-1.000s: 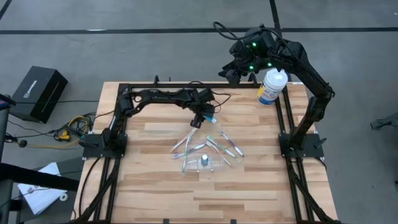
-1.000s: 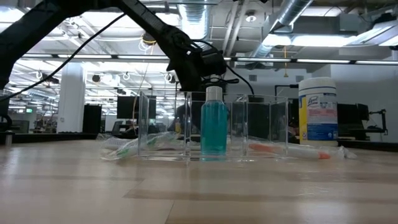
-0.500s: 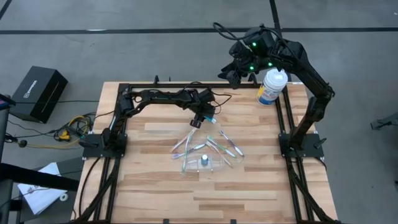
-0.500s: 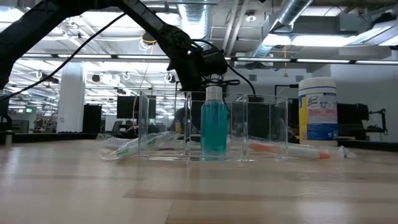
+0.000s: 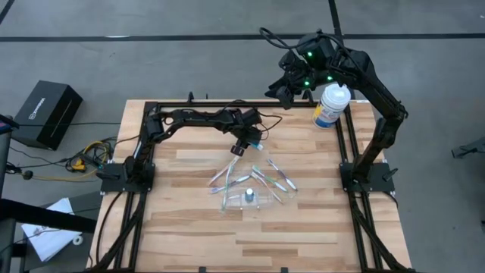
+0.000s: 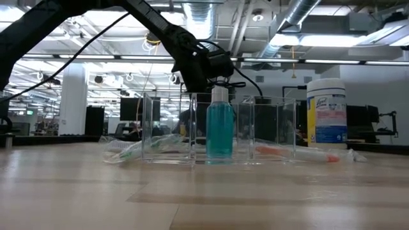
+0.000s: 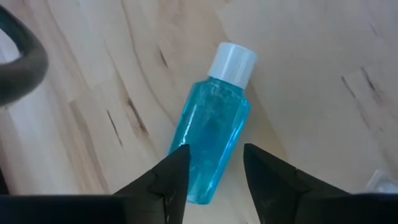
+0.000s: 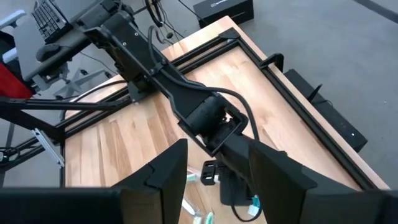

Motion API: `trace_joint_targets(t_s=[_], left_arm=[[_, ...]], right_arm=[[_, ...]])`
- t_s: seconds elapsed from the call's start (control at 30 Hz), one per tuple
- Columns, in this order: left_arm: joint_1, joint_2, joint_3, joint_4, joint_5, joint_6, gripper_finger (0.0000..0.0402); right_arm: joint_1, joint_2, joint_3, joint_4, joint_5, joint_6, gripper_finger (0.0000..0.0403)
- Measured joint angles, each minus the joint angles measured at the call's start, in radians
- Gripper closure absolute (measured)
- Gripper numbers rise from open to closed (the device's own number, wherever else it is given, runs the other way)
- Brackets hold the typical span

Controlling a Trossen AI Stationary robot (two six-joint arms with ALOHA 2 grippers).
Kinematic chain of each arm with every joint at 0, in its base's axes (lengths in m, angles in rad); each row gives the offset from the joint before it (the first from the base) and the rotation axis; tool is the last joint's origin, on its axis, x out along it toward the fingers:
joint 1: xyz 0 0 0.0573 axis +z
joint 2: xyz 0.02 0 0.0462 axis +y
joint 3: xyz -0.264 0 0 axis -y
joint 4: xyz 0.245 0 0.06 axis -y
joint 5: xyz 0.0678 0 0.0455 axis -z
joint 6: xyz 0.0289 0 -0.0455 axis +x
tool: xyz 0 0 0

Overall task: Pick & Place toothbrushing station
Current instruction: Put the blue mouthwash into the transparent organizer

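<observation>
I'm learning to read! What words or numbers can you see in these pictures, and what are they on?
Only one word can be read for sure.
Big white tub: a blue and yellow label that says "Lysol".
Black box on the floor: a small white mark, too small to read.
Small blue bottle lying under the left gripper: no words showing.

Bottle base behind left jaws

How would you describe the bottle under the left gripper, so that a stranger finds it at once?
Start from the clear plastic container in the middle of the wooden table, then look toward the far edge, under the left gripper. There lies a small bottle of blue liquid with a white cap, flat on its side, unlike the upright one inside the container.
</observation>
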Motion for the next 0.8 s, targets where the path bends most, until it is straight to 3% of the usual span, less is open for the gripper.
trace_joint_targets(t_s=[0.33, 0.47, 0.63, 0.8], left_arm=[[0.003, 0.000, 0.000, 0.013, 0.012, -0.054, 0.0266], [0.002, -0.013, 0.002, -0.097, 0.118, -0.101, 0.0272], [-0.035, -0.011, -0.010, -0.108, 0.041, -0.155, 0.0310], [-0.035, -0.010, -0.011, -0.099, 0.077, -0.241, 0.0361]], right_arm=[[0.001, 0.000, 0.000, 0.069, -0.056, 0.040, 0.0242], [0.001, 0.000, 0.000, 0.079, -0.079, 0.041, 0.0242], [0.001, 0.000, 0.000, 0.083, -0.086, 0.041, 0.0242], [0.000, 0.000, 0.000, 0.088, -0.094, 0.045, 0.0242]])
